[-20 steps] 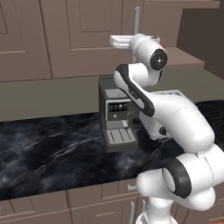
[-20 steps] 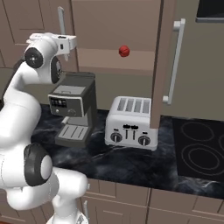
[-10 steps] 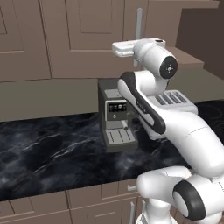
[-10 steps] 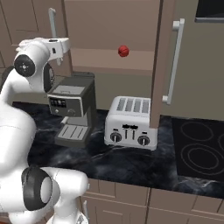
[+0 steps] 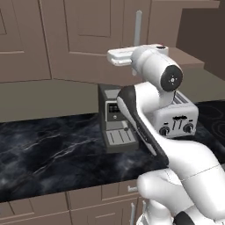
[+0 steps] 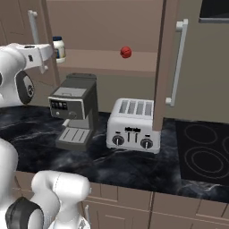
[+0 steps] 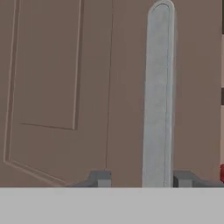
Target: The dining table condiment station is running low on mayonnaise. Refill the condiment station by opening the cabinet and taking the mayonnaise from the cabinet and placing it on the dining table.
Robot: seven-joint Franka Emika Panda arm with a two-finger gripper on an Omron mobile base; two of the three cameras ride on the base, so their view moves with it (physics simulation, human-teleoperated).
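The mayonnaise (image 6: 58, 48), a small whitish jar with a dark lid, stands at the left end of the shelf inside the cabinet (image 6: 107, 27). The cabinet's right door (image 6: 162, 67) is swung open and seen edge-on. The left door (image 7: 57, 87) faces my hand. Its silver bar handle (image 7: 157, 96) (image 5: 138, 26) (image 6: 33, 27) runs between my fingertips (image 7: 99, 178). My gripper (image 7: 142, 179) is open around the handle, with a gap on the left side. The dining table is out of view.
A small red object (image 6: 125, 52) lies further right on the same shelf. Below the cabinet, a coffee machine (image 6: 74, 109) and a toaster (image 6: 133, 125) stand on the black marble counter (image 5: 52, 149). A cooktop (image 6: 203, 154) is at the right.
My hand has dropped a little and shifted left by the left door's handle. The arm's elbow has swung closer to the cameras. The jar and the right door have not moved, but the left door has swung further open.
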